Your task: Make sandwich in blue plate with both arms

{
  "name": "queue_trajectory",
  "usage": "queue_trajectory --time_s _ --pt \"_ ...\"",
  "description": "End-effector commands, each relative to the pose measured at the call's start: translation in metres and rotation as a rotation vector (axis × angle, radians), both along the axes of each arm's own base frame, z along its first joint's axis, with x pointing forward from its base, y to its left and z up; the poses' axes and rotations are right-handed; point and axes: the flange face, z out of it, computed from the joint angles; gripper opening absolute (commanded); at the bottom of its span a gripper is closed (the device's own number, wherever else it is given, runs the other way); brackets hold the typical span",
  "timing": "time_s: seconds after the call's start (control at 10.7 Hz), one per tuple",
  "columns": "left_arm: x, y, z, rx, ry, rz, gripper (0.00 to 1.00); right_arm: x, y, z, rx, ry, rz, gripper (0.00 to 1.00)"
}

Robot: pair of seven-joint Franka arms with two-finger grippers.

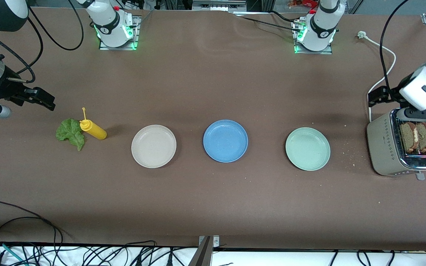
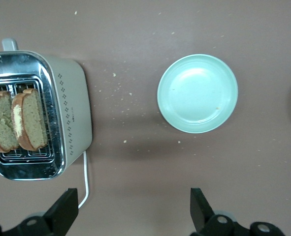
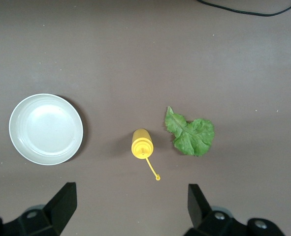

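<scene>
The right gripper (image 1: 44, 99) hangs in the air at the right arm's end of the table, fingers wide apart and holding nothing, with the green lettuce leaf (image 1: 71, 133) at its 5 o'clock in the front view and the yellow sauce bottle (image 1: 93, 130) near the leaf. Next come three bare plates in a row: the beige plate (image 1: 154, 146), the blue plate (image 1: 225, 140) and the mint-green plate (image 1: 307, 148). The left gripper (image 1: 388, 95), fingers wide apart and holding nothing too, hangs at 11 o'clock from the toaster (image 1: 383, 149), where two brown bread slices (image 1: 416, 137) stand in the slots.
</scene>
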Motion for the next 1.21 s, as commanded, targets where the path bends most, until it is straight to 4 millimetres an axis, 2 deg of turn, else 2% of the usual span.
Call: queue_trajectory --time_s 0.0,0.09,0.19,0.28,0.37,0.65,1.12 --pt "0.038 0.076 -0.035 0.001 0.048 0.005 1.00 -0.001 -0.001 0.003 0.019 0.004 -0.001 1.00" --pt "0.052 0.093 -0.048 -0.004 0.059 -0.036 1.00 -0.001 -0.001 0.003 0.019 0.004 -0.001 1.00" --pt "0.059 0.121 -0.063 -0.013 0.074 -0.026 1.00 -0.001 -0.001 0.003 0.019 0.004 -0.001 1.00" --pt "0.063 0.139 -0.076 -0.013 0.072 -0.006 1.00 -0.001 0.000 0.002 0.019 0.006 0.001 1.00" --pt "0.068 0.153 -0.080 0.033 0.038 -0.027 1.00 -0.001 -0.001 0.003 0.019 0.004 -0.001 1.00" --pt "0.071 0.176 -0.113 0.087 0.075 -0.051 1.00 -0.001 -0.001 0.002 0.019 0.006 -0.001 1.00" --pt "0.066 0.188 -0.169 0.099 0.184 -0.066 0.97 -0.001 -0.001 0.001 0.019 0.007 -0.001 1.00"
